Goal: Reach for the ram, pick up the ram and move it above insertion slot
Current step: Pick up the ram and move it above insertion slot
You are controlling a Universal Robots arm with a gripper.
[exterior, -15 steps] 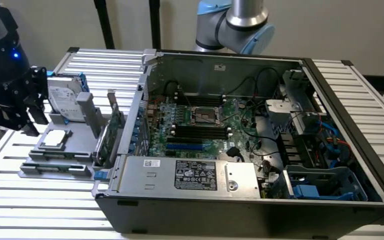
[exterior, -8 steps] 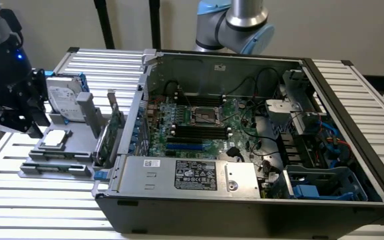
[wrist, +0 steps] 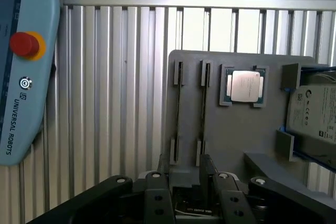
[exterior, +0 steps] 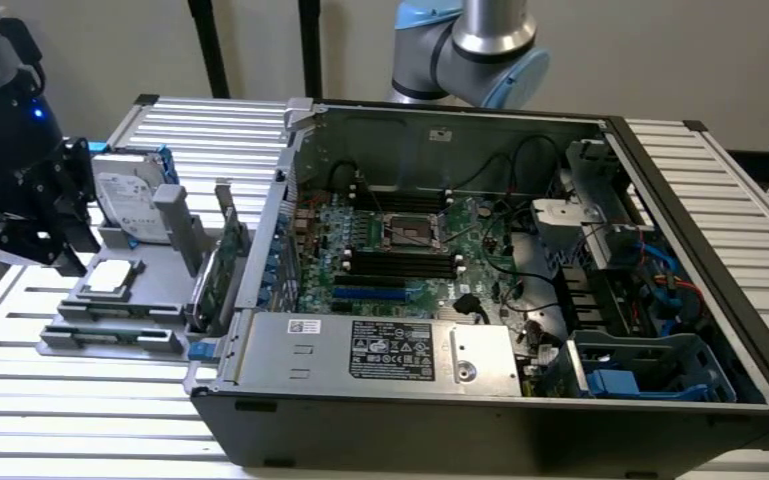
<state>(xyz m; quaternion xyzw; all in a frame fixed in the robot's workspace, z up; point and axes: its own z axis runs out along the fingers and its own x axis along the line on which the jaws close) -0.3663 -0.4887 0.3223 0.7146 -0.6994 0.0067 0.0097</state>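
My gripper (exterior: 40, 238) hangs at the exterior view's left, beside and a little above a grey parts holder (exterior: 157, 262). In the wrist view its fingertips (wrist: 208, 165) stand a short gap apart over the holder's near edge (wrist: 236, 140), with nothing between them, so the gripper (wrist: 186, 170) is open. Two narrow clip slots run along the holder. A thin dark strip sits edge-on in each, which I take for the ram (wrist: 203, 106); its green face is hidden. The black memory slots (exterior: 391, 265) lie on the motherboard inside the open computer case (exterior: 704, 300).
The holder also carries a silver processor (wrist: 244, 86), a silver hard drive in a blue frame (exterior: 131, 195) and an upright green expansion card (exterior: 231, 262). A teach pendant with a red stop button (wrist: 23, 44) lies on the ribbed aluminium table (exterior: 77, 400). The case wall rises between holder and motherboard.
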